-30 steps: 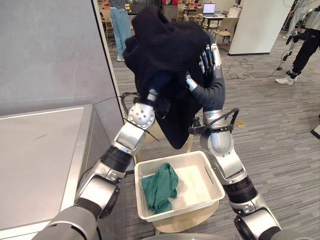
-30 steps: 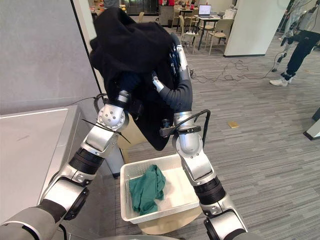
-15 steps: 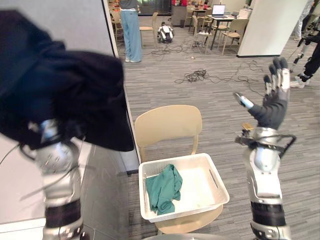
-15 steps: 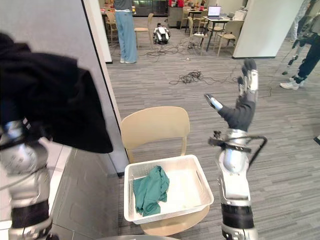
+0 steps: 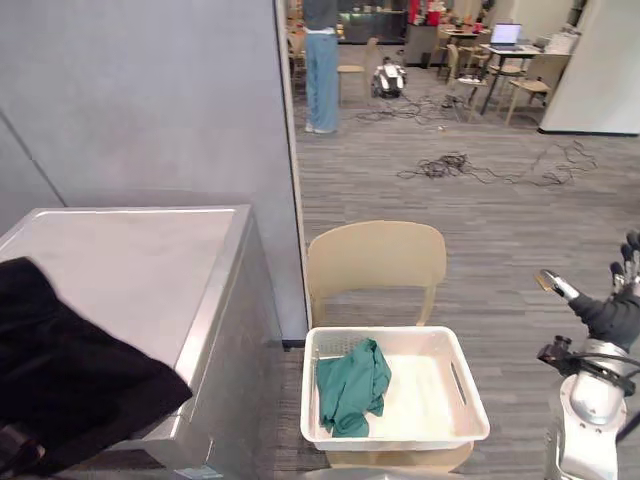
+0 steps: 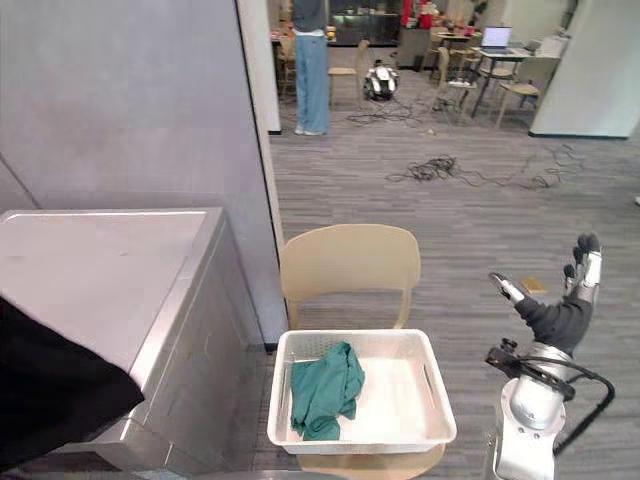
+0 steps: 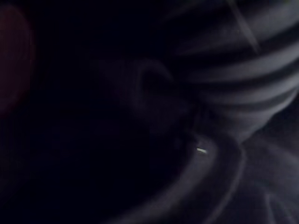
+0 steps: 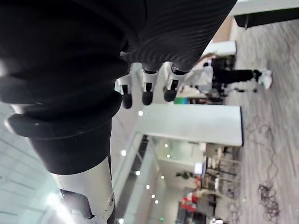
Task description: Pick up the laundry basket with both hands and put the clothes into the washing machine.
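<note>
Two garments were in sight, and neither was in the machine: a black garment [image 5: 70, 400] bunched low at the robot's left, across the near corner of the washing machine [image 5: 130, 260], and a green garment [image 5: 352, 383] crumpled in the left half of the laundry basket [image 5: 400, 441]. From where I stood I couldn't say whether the black cloth rested on the machine's flat silver-grey top or hung just above it. The left hand [image 7: 243, 84] was buried in that dark fabric, with just a bit of its ribbed cover showing in its wrist view, and it was clasping the cloth. The white basket sat on the seat of a beige chair [image 5: 375, 260], just beside the machine's right flank, its right half bare, and neither hand touched it. The right hand [image 6: 560, 315] was raised well off to the right of the basket, apart from everything, its fingers [image 6: 583, 265] straight and released, the thumb spread to the side, grasping nothing. Behind the machine rose a grey partition wall [image 5: 150, 100]. Farther back on the grey plank floor a person [image 5: 322, 60] in blue trousers stood facing away, a tangle of cables [image 5: 450, 165] lay strewn about, and a table with a laptop [image 5: 505, 35] stood among other chairs
</note>
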Controlling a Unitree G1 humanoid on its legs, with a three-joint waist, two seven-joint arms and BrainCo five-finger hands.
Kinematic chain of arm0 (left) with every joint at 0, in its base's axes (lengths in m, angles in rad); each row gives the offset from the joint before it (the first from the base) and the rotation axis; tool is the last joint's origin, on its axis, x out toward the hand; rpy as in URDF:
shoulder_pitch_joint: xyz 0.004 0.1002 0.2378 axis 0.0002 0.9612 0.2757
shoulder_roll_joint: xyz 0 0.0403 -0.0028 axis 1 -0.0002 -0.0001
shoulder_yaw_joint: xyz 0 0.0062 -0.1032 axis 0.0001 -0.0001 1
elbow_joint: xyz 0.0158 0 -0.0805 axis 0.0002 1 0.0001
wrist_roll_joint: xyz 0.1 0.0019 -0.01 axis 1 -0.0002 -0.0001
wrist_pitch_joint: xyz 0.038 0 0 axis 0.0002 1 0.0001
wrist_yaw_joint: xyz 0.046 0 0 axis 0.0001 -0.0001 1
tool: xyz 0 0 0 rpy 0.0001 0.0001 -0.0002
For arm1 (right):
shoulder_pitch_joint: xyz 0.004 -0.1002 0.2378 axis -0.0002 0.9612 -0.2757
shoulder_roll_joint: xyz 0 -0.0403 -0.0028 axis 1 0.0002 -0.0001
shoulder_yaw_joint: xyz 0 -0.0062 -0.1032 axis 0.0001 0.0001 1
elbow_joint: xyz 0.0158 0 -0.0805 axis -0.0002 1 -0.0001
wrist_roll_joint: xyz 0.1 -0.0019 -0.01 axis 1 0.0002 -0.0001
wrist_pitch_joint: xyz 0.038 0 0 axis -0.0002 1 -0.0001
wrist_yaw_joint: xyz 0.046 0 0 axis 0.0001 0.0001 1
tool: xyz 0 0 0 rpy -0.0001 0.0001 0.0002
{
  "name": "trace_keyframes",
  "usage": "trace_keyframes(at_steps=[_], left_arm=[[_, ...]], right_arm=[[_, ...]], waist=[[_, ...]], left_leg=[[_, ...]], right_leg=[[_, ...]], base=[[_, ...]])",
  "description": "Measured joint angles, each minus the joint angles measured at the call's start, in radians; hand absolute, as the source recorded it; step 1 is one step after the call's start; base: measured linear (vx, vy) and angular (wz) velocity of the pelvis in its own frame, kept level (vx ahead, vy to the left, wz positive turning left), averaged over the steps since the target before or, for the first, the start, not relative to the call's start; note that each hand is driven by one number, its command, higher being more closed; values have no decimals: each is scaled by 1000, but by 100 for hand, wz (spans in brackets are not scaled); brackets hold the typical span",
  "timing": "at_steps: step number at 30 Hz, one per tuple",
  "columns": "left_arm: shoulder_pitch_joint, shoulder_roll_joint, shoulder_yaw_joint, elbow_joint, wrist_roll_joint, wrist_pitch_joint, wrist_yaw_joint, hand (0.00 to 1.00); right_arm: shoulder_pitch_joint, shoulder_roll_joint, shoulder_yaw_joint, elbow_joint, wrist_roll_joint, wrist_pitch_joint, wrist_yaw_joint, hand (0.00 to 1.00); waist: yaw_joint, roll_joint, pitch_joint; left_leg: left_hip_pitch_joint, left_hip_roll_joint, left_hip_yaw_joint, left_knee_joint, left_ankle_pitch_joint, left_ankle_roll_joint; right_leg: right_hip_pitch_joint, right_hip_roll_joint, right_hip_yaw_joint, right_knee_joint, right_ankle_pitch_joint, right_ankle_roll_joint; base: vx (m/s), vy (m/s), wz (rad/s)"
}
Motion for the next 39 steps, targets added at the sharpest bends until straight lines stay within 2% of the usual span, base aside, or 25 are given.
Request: trace_keyframes(at_steps=[1,4,6,8,11,13,15,17,19,22,24,25,28,29,31,35,37,38,39], left_arm=[[10,-19,51,24,-2,-2,13,100],[22,-48,125,95,-22,-3,29,100],[31,-52,174,212,-42,-1,40,100],[36,-52,221,397,-54,3,41,100],[29,-49,230,617,-120,3,40,100],[6,-47,226,852,-190,17,35,100],[-7,-47,213,1008,-229,32,32,100],[-23,-45,173,1127,-251,50,13,100],[-42,-39,84,1250,-256,75,-9,100],[-70,-42,-45,1340,-225,99,-47,100],[-88,-41,-118,1371,-199,110,-58,100],[-104,-41,-195,1390,-178,116,-75,100],[-133,-41,-310,1415,-134,121,-94,100],[-151,-41,-369,1416,-103,124,-100,100],[-178,-40,-409,1418,-98,132,-99,100],[-203,-42,-446,1422,-98,137,-99,100],[-215,-41,-477,1422,-97,140,-104,100],[-221,-41,-477,1422,-95,142,-105,100],[-239,-42,-482,1422,-86,147,-109,100]], right_arm=[[12,2,-24,-1,-3,3,1,0],[38,21,-74,-2,1,18,3,0],[50,44,-122,2,2,22,3,0],[56,45,-153,44,1,25,5,0],[55,66,-194,125,-5,37,-2,0],[56,115,-233,227,2,47,-8,0],[58,149,-239,301,9,57,-18,0],[67,175,-227,379,36,57,-24,0],[66,175,-202,495,51,58,-23,0],[59,171,-145,608,84,57,-23,0],[51,169,-129,690,89,54,-21,0],[35,168,-111,792,102,56,-16,0],[25,162,-62,963,122,59,5,0],[8,159,-40,1076,134,62,26,0],[-32,152,17,1208,166,75,64,0],[-90,106,97,1258,159,89,103,0],[-134,83,119,1288,144,95,106,0],[-146,76,130,1295,128,100,110,0],[-161,71,137,1295,111,107,108,0]], waist=[[18,-1,3],[36,-5,6],[46,-7,6],[47,-8,7],[47,-9,8],[44,-14,12],[43,-15,13],[43,-18,16],[46,-18,27],[45,-12,53],[43,-8,77],[43,-9,98],[39,-5,122],[31,7,144],[12,16,194],[15,28,258],[17,51,283],[15,57,287],[13,62,297]], left_leg=[[0,0,-7,0,0,0],[-10,-2,-27,0,0,0],[-14,-4,-41,0,-1,1],[-15,-6,-50,3,0,0],[-19,-8,-54,5,-1,0],[-19,-7,-59,5,-2,2],[-15,-5,-58,6,-5,2],[-12,-3,-58,6,-7,2],[-11,-3,-58,7,-6,0],[3,-2,-47,7,-9,-2],[20,-2,-38,7,-15,4],[32,-3,-31,7,-19,6],[37,-4,-21,7,-22,7],[35,-4,-23,7,-24,7],[25,-3,-42,17,-24,7],[-35,-10,-88,93,-35,-1],[-87,-15,-135,123,-29,-7],[-104,-23,-142,130,-19,-5],[-132,-42,-131,133,31,8]], right_leg=[[8,-1,-7,4,-5,1],[8,-3,-29,10,-18,5],[8,-9,-39,17,-25,5],[7,-9,-53,26,-32,7],[6,-9,-56,27,-37,8],[6,-9,-56,32,-45,9],[5,-9,-56,40,-53,7],[7,-10,-56,43,-57,5],[9,-5,-57,44,-56,6],[13,-6,-52,51,-55,8],[21,-10,-46,58,-60,5],[25,-10,-37,63,-67,5],[24,-12,-30,73,-74,8],[24,-15,-32,99,-88,5],[1,-21,-49,162,-116,3],[-37,-35,-95,248,-159,-7],[-65,-54,-156,308,-198,-15],[-76,-66,-176,332,-213,-15],[-84,-97,-222,371,-235,-14]], base=[[6,-12,16],[-19,-15,23],[26,-7,20],[54,-16,16],[30,-15,7],[31,-15,6],[33,-19,0],[16,-9,0],[0,0,0],[-3,-7,-9],[-14,-2,-16],[-22,0,-14],[-8,-1,-10],[1,-7,5],[7,-23,24],[21,-31,41],[-4,-50,75],[-43,-51,104],[-56,-49,123]])
